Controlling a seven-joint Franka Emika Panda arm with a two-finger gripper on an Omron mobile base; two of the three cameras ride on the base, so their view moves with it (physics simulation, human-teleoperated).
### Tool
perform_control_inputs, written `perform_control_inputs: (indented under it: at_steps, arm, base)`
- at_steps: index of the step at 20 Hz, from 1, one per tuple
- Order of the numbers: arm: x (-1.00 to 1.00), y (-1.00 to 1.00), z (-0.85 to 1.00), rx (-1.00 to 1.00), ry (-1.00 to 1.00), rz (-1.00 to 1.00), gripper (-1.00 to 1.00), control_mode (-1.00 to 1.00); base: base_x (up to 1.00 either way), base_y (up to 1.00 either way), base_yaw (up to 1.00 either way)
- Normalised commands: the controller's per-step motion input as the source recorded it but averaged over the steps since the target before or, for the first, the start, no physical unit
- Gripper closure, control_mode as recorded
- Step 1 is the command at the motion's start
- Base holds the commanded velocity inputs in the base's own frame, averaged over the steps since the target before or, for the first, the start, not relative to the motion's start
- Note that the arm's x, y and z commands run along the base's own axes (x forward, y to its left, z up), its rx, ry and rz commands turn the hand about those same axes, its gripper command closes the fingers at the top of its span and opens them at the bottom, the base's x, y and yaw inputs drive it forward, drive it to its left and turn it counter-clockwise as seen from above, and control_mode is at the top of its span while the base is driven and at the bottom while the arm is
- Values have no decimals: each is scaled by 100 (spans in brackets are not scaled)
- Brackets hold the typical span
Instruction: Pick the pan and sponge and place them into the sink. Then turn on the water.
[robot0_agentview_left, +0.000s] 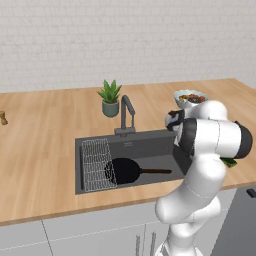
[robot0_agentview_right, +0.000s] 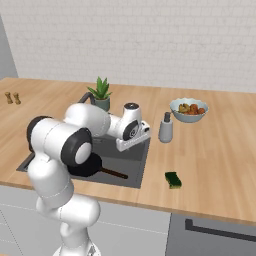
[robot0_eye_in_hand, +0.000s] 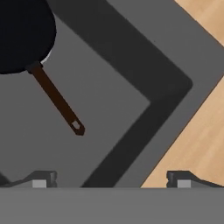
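The pan (robot0_agentview_left: 125, 170) lay flat in the sink (robot0_agentview_left: 150, 145), beside the rack (robot0_agentview_left: 96, 164), handle toward the sink's right end. The tool (robot0_eye_in_hand: 111, 181) hung over that end, fingers apart, holding nothing. The sponge (robot0_agentview_right: 173, 180) sat on the counter (robot0_agentview_right: 215, 165) right of the sink.

A long light wooden countertop (robot0_agentview_left: 45, 150) runs below a white brick wall (robot0_agentview_left: 125, 35). On it a spiky green plant in a grey pot (robot0_agentview_left: 110, 98) stands toward the wall. Right of the plant sits a pale bowl of colourful food (robot0_agentview_right: 188, 110), with a grey soap dispenser (robot0_agentview_right: 165, 128) just beside it. Two small brown shakers (robot0_agentview_right: 12, 98) stand far left of the plant.
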Motion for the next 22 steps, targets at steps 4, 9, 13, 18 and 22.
perform_control_inputs:
  at_steps: [4, 9, 13, 18, 22]
  arm:
    - [-13, -48, 0, -5, 5, -9, -100, -100]
    - [-24, -59, 0, -2, 3, -9, -100, -100]
    - [-33, -73, 0, 0, 4, -5, -100, -100]
    - [-34, -62, 0, 0, 3, -5, -100, -100]
    - [-41, -35, 0, 0, 0, -3, -100, -100]
  base:
    - [0, 0, 0]
    - [0, 0, 0]
    - [0, 0, 0]
    - [0, 0, 0]
    - [0, 0, 0]
